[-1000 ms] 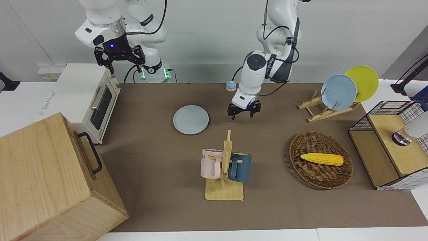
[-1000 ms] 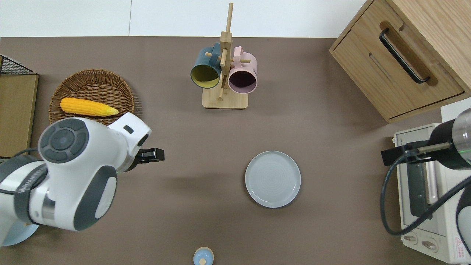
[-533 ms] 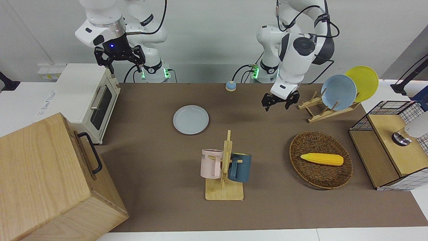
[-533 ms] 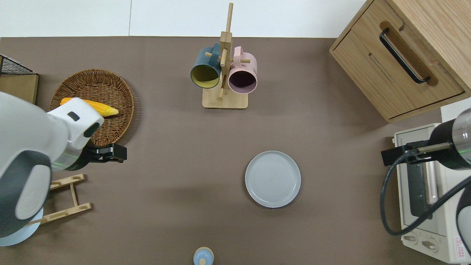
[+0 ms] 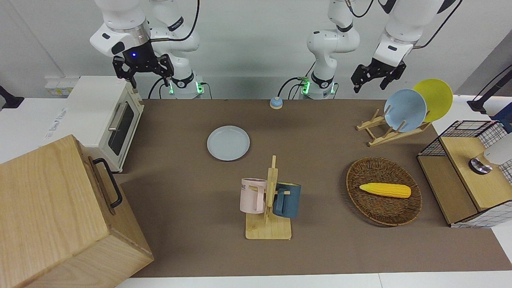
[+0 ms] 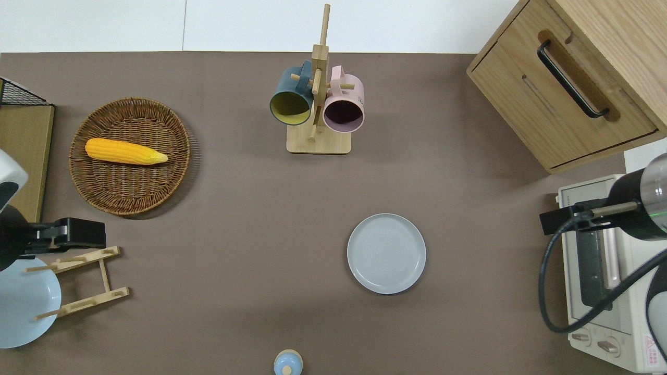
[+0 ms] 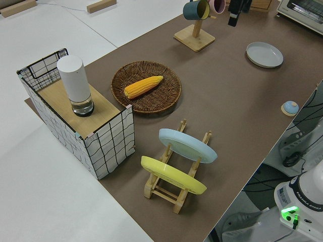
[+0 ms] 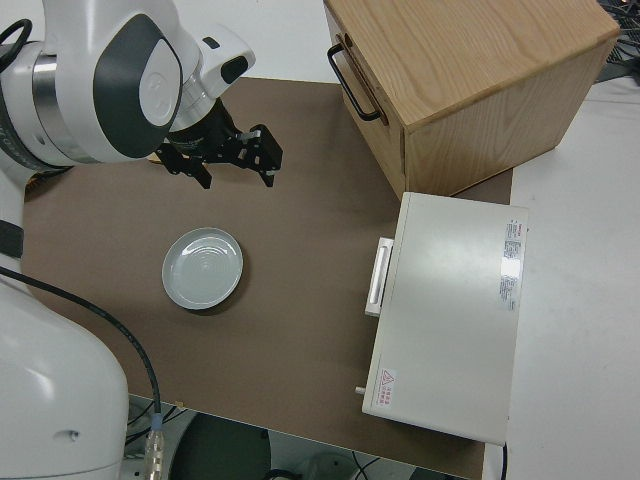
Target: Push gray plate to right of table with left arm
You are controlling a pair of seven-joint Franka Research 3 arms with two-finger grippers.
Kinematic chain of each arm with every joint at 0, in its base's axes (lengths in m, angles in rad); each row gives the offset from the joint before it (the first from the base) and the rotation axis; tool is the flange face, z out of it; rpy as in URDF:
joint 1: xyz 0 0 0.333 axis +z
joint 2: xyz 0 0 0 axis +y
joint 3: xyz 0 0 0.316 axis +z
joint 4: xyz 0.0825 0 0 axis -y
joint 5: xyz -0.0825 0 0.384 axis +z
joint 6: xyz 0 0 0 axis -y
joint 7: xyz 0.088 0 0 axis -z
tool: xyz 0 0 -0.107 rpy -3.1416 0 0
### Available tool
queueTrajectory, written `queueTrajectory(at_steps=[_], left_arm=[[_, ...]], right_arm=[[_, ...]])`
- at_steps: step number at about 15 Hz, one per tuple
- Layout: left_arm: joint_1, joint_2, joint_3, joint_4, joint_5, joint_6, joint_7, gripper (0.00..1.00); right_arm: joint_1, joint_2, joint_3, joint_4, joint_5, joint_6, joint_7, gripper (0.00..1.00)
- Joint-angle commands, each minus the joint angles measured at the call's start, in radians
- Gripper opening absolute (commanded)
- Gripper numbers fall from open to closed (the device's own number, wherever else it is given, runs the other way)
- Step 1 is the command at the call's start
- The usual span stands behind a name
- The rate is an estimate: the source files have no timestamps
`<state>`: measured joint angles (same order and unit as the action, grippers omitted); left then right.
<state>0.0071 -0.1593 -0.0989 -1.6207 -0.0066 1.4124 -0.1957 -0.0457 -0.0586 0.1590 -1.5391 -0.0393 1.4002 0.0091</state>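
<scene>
While the gray plate (image 6: 386,253) lies flat and untouched on the tabletop (image 6: 250,219), in the same spot as in the two earlier looks, the left gripper (image 5: 378,77) has travelled well away from it. Location of plate: middle of the mat toward the right arm's end, nearer to the robots than the mug rack (image 6: 318,94), with the toaster oven (image 5: 105,120) and wooden cabinet (image 6: 578,78) toward the right arm's end and apart from it. Left gripper: a second ago low over the mat beside the plate; half a second ago beside the dish rack (image 5: 386,130); now raised high at the left arm's end, over that rack's edge in the overhead view, fingers spread, holding nothing. Dish rack holds a blue plate (image 5: 405,110) and a yellow plate (image 5: 434,98), both leaning. Basket (image 5: 384,191) with corn (image 5: 385,190), farther from the robots than the rack. Right arm: parked, right gripper (image 5: 141,69) open and empty. Assessment: the arm's retreat with the plate at rest suggests the push is over and the arm is heading to its rest pose; the plate is short of the oven, so the shift looks modest.
</scene>
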Motion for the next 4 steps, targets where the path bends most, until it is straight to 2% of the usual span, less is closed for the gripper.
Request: queueTrajectory(at_steps=[1, 4], left_arm=[[0.007, -0.014, 0.004, 0.015, -0.003, -0.024, -0.001, 0.99], [0.005, -0.016, -0.001, 0.013, -0.004, -0.026, -0.002, 1.0]], right_arm=[[-0.008, -0.01, 0.005, -0.004, -0.001, -0.012, -0.008, 0.996], [-0.008, -0.01, 0.005, -0.004, -0.001, -0.012, -0.008, 0.996]])
